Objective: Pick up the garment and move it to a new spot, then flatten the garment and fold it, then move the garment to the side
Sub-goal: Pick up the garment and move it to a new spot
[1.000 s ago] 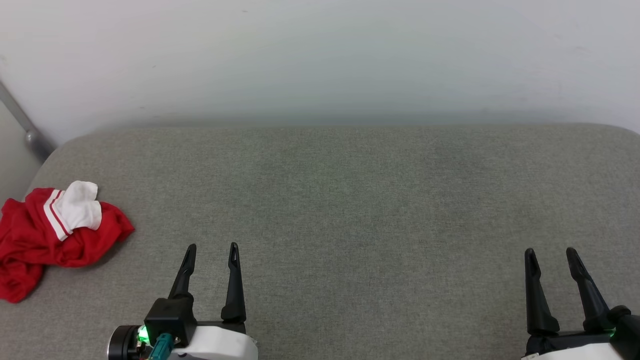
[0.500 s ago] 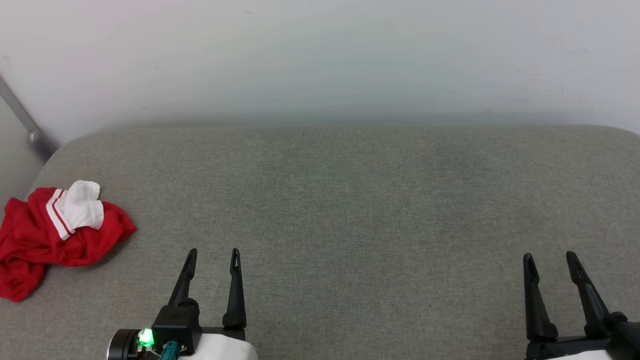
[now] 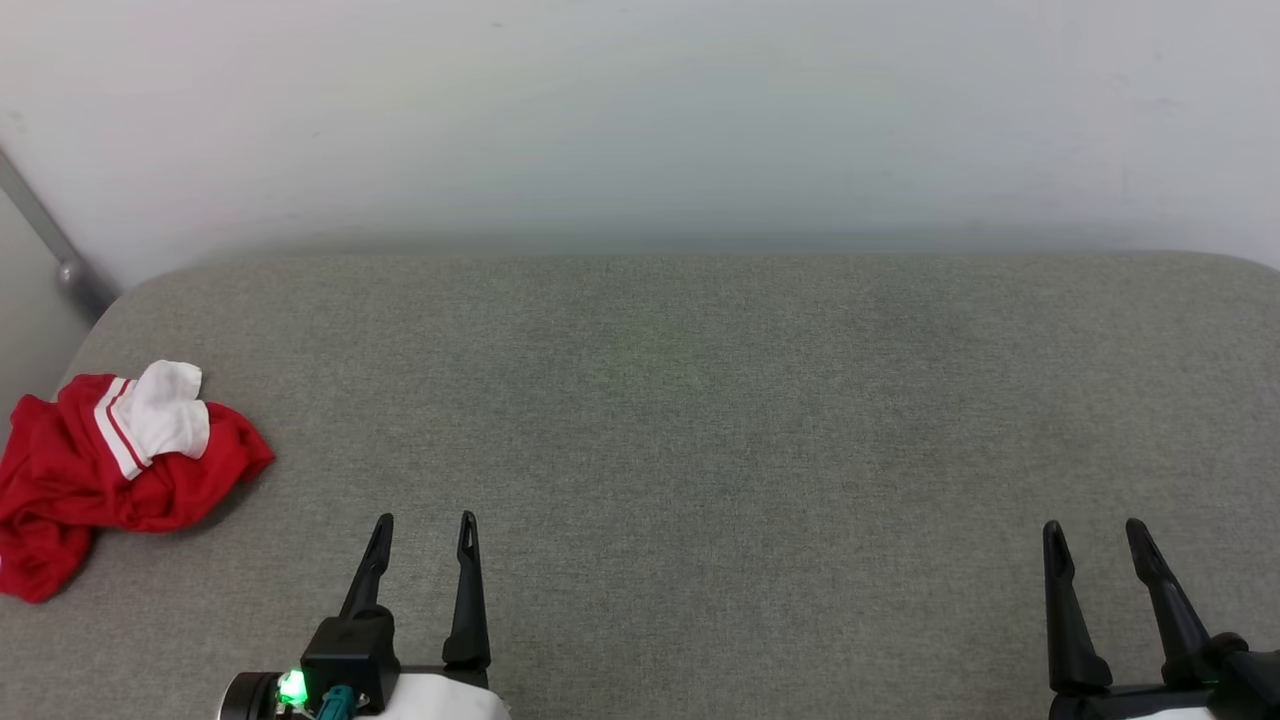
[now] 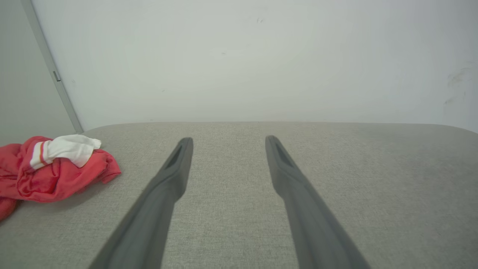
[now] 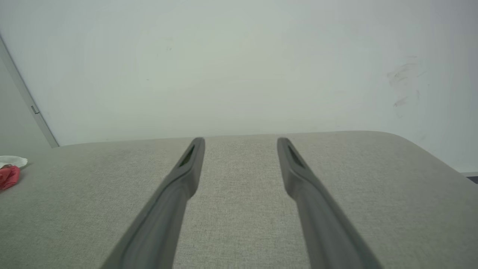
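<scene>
Compared with a second ago, you are watching both arms drawing back toward the robot. In the head view the left gripper and the right gripper are sitting lower in the picture, with less of each wrist showing. The garment is lying where it was, apart from a slight shift of the whole picture.

Your left gripper is pointing up the head view at the lower left, over the grey padded surface. Its jaws are standing wide with nothing between them. Your right gripper is doing the same at the lower right, jaws spread and empty. Both are hovering well apart from each other, and each wrist view is looking along parted fingers toward the pale wall.

The garment is lying crumpled at the far left edge of the surface, its white sleeve resting on top of the red cloth. It is lying left of the left gripper and not touching it.
</scene>
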